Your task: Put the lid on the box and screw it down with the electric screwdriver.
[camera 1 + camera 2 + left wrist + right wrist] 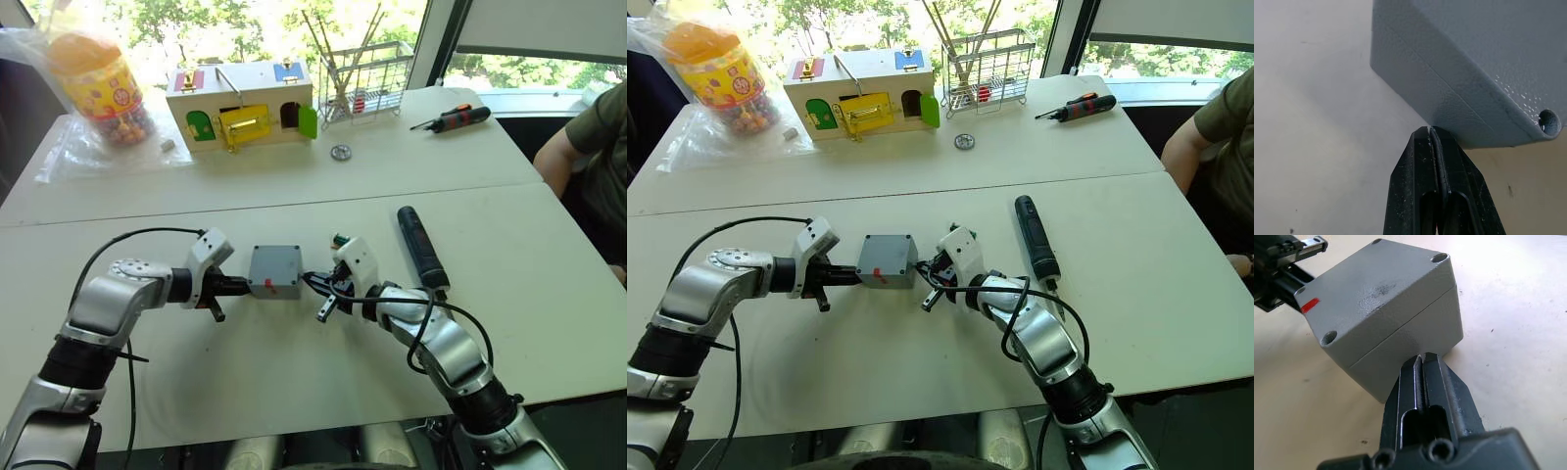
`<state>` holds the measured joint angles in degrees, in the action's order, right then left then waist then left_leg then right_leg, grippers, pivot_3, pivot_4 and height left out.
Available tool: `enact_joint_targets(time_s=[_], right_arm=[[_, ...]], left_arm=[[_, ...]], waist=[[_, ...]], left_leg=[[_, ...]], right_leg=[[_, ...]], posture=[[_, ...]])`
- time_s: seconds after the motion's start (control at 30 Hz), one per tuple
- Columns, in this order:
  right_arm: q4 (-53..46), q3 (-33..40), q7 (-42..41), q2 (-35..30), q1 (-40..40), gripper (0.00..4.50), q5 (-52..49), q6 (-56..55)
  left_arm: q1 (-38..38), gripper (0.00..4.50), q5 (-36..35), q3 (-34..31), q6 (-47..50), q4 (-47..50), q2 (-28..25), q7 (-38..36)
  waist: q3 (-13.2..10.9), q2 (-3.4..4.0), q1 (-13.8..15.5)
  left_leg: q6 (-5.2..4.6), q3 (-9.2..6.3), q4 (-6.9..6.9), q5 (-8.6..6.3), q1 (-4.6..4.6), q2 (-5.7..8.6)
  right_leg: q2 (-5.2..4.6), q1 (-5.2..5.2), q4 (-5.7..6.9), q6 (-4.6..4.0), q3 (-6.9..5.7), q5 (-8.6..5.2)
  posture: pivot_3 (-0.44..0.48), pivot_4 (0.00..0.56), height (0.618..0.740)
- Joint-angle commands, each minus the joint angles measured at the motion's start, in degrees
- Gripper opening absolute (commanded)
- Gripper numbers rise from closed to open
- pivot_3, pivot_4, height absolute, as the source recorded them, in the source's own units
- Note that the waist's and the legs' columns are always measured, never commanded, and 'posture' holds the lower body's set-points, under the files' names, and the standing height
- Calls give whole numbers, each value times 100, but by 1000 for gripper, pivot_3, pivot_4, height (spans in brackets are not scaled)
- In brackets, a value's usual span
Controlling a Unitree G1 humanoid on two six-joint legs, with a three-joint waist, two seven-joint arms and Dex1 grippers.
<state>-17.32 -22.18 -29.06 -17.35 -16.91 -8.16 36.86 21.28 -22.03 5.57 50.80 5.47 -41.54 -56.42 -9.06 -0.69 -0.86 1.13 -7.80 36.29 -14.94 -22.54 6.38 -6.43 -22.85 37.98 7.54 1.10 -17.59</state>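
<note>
In the head view, centre frame, our left gripper (238, 286) and right gripper (312, 282) press against opposite sides of the box (274, 270), the lid (275, 258) seated on top. The electric screwdriver (421, 247) lies right of centre. Each wrist view shows fingers (1431, 161) closed together, tips touching the box wall, gripping nothing.

The box (1415, 328) and its lid (1376, 289) look like grey plastic, matt and a little bumpy. The table (294, 362) is smooth and pale. The electric screwdriver (419, 245) is matt black. The toy house (245, 103) is wood.
</note>
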Motion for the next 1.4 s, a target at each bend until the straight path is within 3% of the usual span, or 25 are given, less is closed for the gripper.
enact_joint_targets(time_s=[0.03,0.43,0.8,0.87,0.97,1.07,1.23,1.27,1.4], right_arm=[[-88,-117,-219,87,-96,49,-71,-148],[-352,183,-393,-93,-212,49,-124,38],[-2042,1278,-746,-925,-361,49,-1033,1269],[-2231,1745,-717,-1028,-232,49,-1336,1528],[-2357,2165,-587,-993,136,49,-1599,1625],[-2417,2208,-512,-1024,506,861,-1615,1486],[-2224,2044,-337,-1007,896,3441,-1435,1207],[-2154,1994,-301,-981,944,3789,-1420,1175],[-2002,1740,-275,-965,1054,3789,-1430,1084]], left_arm=[[-27,0,-208,-172,8,304,95,98],[-55,0,-347,-309,67,419,-79,63],[207,0,-1021,-1159,329,365,-774,-287],[120,0,-1106,-1411,-216,877,-602,-212],[34,0,-1600,-1367,63,1697,-707,-437],[11,0,-1800,-1163,84,2032,-939,-761],[-142,0,-1323,-616,-559,2392,-1130,-876],[-201,0,-1166,-470,-743,2441,-1198,-937],[-425,0,-887,-178,-1129,2460,-1312,-1024]], waist=[[0,0,-3],[0,0,-6],[0,0,25],[0,0,22],[0,-1,30],[0,2,-1],[0,4,9],[0,4,12],[-1,4,17]], left_leg=[[0,0,0,0,0,0],[1,1,0,0,0,-1],[0,0,-1,0,-2,0],[-1,0,1,0,-2,0],[-1,-2,0,-1,-2,-2],[-2,1,-2,-1,-1,-2],[-2,10,-3,-1,2,-6],[-2,11,-3,-1,2,-6],[-2,12,-5,-1,2,-6]], right_leg=[[0,0,0,0,0,0],[-2,0,0,0,0,0],[-6,0,-2,-1,0,0],[-10,4,-5,0,0,0],[-15,11,-12,0,2,0],[-16,9,-11,-1,6,0],[-12,5,-6,-1,14,-1],[-12,7,-7,-1,14,-1],[-12,6,-11,-2,15,-1]], posture=[[0,150,740],[0,150,740],[0,150,740],[0,150,740],[0,150,740],[0,150,740],[0,150,740],[0,150,740],[0,150,740]])
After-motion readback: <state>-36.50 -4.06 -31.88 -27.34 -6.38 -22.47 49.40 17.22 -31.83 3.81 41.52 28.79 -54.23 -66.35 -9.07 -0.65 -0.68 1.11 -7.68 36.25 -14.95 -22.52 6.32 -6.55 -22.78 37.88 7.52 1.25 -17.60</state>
